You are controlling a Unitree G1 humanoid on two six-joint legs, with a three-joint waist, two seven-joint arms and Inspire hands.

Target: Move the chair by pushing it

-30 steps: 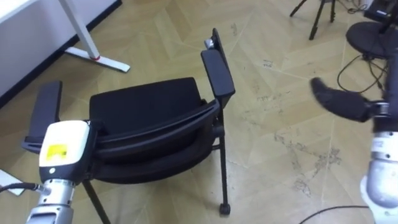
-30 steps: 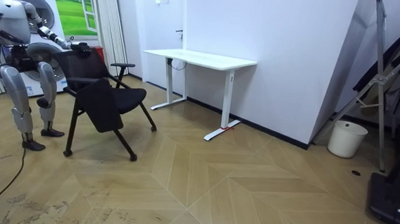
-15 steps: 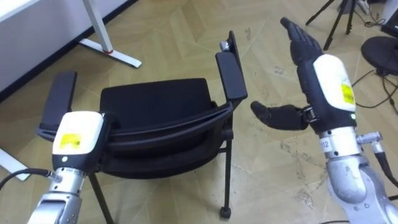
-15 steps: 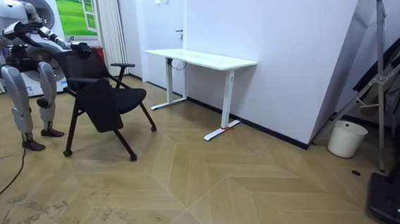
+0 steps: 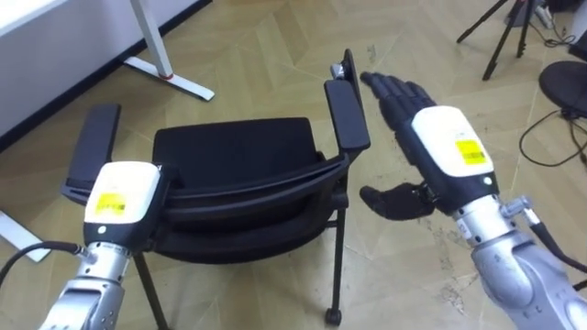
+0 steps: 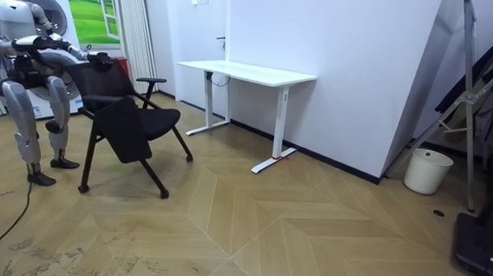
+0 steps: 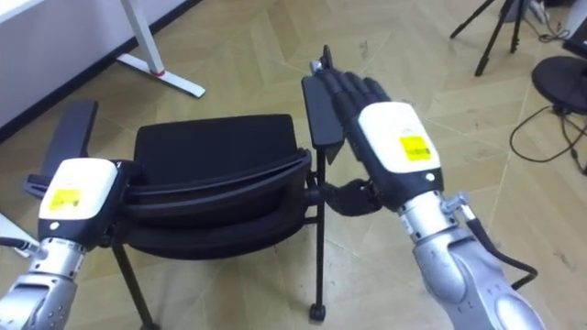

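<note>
Right hand [image 5: 438, 151], fingers straight and wide, hovers at chair's [image 5: 229, 151] 3 o'clock by armrest [image 5: 347, 115], probably lining up the push. Left hand [image 5: 119, 197] at backrest [image 5: 248, 191], 9 o'clock; cannot tell its grip.

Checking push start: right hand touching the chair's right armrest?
Cannot tell: in both eye views the right hand borders or overlaps the armrest; no plain contact or gap.

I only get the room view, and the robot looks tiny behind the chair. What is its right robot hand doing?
Observer: The right robot hand is open, fingers straight, just beside the chair's right armrest.
Operator: And the left one?
Observer: The left robot hand sits at the left end of the backrest.
Operator: Anything else nearby?
Observer: A dark round stand base sits off to the robot's right.
</note>
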